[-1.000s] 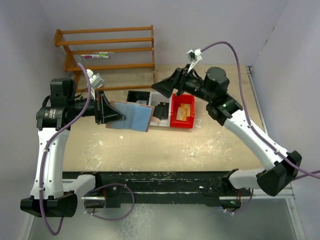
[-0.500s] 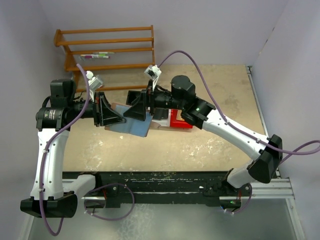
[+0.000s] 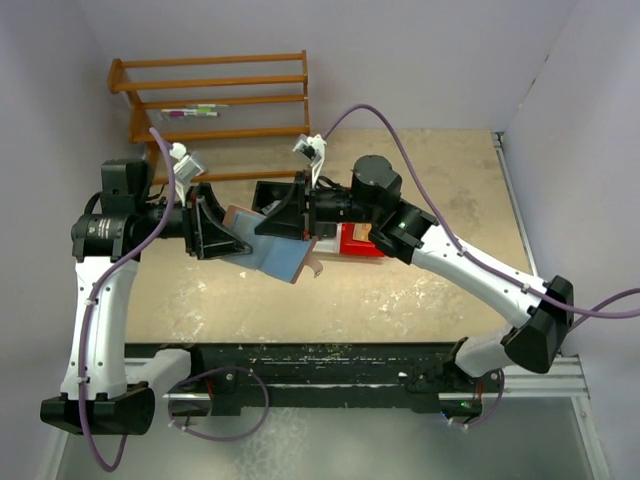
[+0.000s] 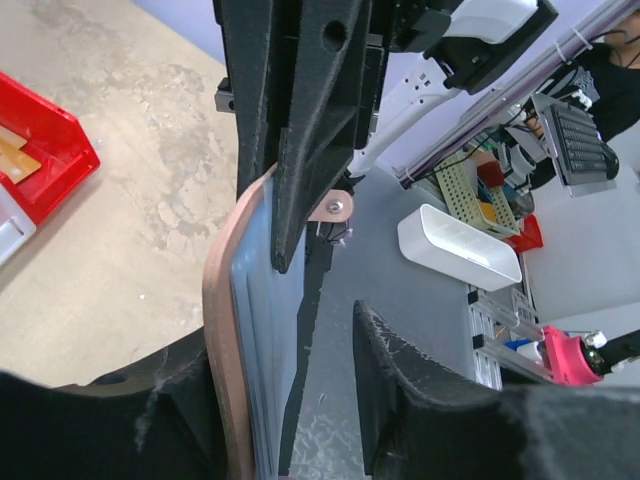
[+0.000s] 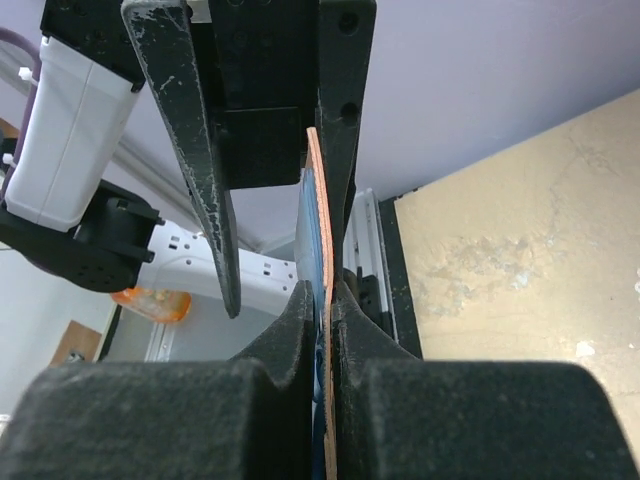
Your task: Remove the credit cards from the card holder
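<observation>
The pinkish-brown card holder (image 3: 282, 254) with light blue lining hangs in the air between both arms, its strap tab (image 3: 313, 268) pointing down. My right gripper (image 3: 287, 220) is shut on its edge, and the right wrist view shows the fingers pinching the card holder (image 5: 316, 200) at the right gripper (image 5: 325, 292). My left gripper (image 4: 285, 340) stands open: the card holder (image 4: 222, 300) rests against one finger with a gap to the other. Golden-yellow credit cards lie in the red bin (image 4: 45, 150). Any cards inside the holder are hidden.
A wooden rack (image 3: 215, 110) stands at the back left against the wall. A black bin (image 3: 272, 191) and the red bin (image 3: 358, 241) sit mid-table, partly under my right arm. Walls close in on the left and right.
My right gripper has closed on the card holder's edge. The left jaws have parted from it. The holder has tipped slightly, with its strap tab now hanging free.
</observation>
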You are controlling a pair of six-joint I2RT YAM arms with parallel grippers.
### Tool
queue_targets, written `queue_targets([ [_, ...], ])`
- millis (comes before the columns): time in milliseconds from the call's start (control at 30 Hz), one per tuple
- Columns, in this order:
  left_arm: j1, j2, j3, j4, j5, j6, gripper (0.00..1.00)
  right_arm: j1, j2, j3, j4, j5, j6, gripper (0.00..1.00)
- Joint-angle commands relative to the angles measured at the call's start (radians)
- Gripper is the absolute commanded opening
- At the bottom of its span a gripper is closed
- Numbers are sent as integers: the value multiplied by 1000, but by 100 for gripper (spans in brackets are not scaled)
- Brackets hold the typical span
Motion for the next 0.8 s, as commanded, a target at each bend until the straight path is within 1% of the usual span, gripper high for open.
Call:
queue_targets([
  [0,-3,-11,62,0,180,-19,51,-38,-50,-34,22,36,-35,1],
  [67,-2,-11,66,9,186,-30,52,-53,-69,-52,25,29,-43,0],
  [133,-4,-11,68,20,188,-44,48,-72,-89,-69,28,16,-46,0],
  [400,-2,-8,64,60,172,-90,21,-123,-149,-143,89,-61,-39,0],
  [467,-1,-8,53,101,164,-117,13,-123,-142,-143,94,-77,-36,0],
  [533,-2,-14,32,162,154,-171,10,-123,-130,-139,108,-92,-25,1],
  [600,-2,-28,8,221,144,-227,9,-122,-118,-135,127,-95,-14,1],
  [633,-2,-34,-6,245,143,-249,12,-123,-112,-131,142,-92,-9,1],
  [700,-2,-48,-24,279,149,-278,24,-123,-99,-121,167,-89,-3,1],
  [733,-2,-53,-32,287,149,-286,27,-123,-90,-117,176,-91,3,1],
  [767,-2,-55,-34,291,149,-287,28,-123,-85,-114,179,-93,4,1],
])
